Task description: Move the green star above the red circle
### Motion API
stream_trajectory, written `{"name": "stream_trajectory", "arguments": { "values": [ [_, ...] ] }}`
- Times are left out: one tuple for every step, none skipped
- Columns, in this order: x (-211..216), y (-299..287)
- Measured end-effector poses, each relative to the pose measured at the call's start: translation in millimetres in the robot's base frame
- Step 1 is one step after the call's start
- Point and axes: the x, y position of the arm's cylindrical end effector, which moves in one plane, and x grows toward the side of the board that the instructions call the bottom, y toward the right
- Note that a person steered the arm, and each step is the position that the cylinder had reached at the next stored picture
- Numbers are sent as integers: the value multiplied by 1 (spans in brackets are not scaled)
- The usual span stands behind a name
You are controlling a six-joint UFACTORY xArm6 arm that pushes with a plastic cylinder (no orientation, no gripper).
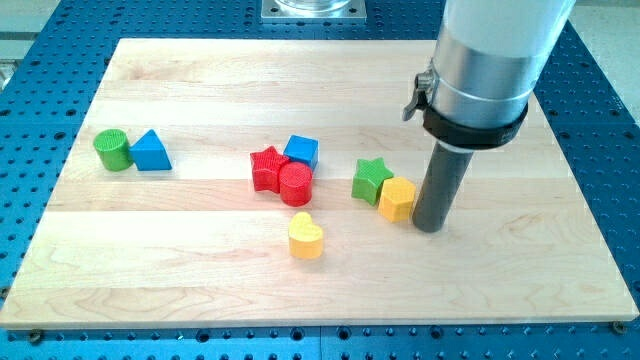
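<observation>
The green star [372,180] lies right of the board's middle, touching a yellow hexagon block [398,199] at its lower right. The red circle [296,185] lies to the star's left, pressed against a red star [266,168] and a blue cube [301,151]. My tip [430,226] rests on the board just right of the yellow hexagon, very close to it or touching it. The dark rod rises from the tip into the arm's wide grey body at the view's top right.
A yellow heart [306,237] lies below the red circle. A green cylinder [113,149] and a blue triangle [150,151] sit together at the view's left. The wooden board [320,290] rests on a blue perforated table.
</observation>
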Motion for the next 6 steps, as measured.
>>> {"name": "stream_trajectory", "arguments": {
  "values": [
    [-20, -17],
    [-22, -49],
    [-41, 26],
    [-66, 7],
    [-54, -56],
    [-54, -109]
  ]
}}
